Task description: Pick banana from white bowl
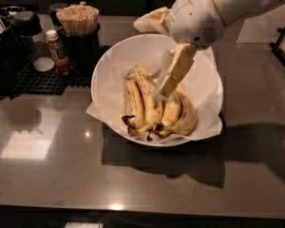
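Pincer (159,95): cream-coloured, on the white robot arm (213,8) that enters from the upper right. It reaches down at a slant into the large, round, glossy white bowl (100,75), and its tip is over the bunch of fruit. It is fully open; no grip on anything is visible.

Long, nearly straight, brown-speckled yellow banana (147,91): lies in the bowl on crumpled white paper (204,122), just left of the pincer tip, with its dark stem end towards the near rim. Shorter bananas lie on either side of it.

Table (61,175): dark grey, glossy, with lamp reflections. At rear left are a black grid mat (38,82), a small brown sauce bottle (58,51) and a black cup of wooden sticks (78,20).
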{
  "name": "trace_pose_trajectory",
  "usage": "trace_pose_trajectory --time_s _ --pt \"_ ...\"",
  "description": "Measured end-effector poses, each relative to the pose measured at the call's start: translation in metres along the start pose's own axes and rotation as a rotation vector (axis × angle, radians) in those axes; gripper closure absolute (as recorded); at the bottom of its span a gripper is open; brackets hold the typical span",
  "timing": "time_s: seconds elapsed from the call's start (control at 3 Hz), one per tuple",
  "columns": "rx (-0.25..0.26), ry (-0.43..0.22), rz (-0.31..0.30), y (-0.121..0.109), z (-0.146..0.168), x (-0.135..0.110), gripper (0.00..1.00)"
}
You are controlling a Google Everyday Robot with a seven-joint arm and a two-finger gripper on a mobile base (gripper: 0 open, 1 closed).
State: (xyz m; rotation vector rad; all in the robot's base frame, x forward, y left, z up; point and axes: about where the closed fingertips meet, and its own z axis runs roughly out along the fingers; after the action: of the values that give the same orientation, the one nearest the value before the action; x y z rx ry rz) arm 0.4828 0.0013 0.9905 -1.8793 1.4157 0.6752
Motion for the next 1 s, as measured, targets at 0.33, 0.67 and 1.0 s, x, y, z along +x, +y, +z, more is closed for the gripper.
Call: trace_pose_trajectory --time_s 0.33,0.67,1.0 --pt "-0.049 0.017 0.026 0.000 0.019 0.005 0.00" --pt "-0.103 0.076 0.109 0.004 0.037 0.021 0.00" --pt "-0.087 0.187 0.251 0.004 0.038 0.036 0.00"
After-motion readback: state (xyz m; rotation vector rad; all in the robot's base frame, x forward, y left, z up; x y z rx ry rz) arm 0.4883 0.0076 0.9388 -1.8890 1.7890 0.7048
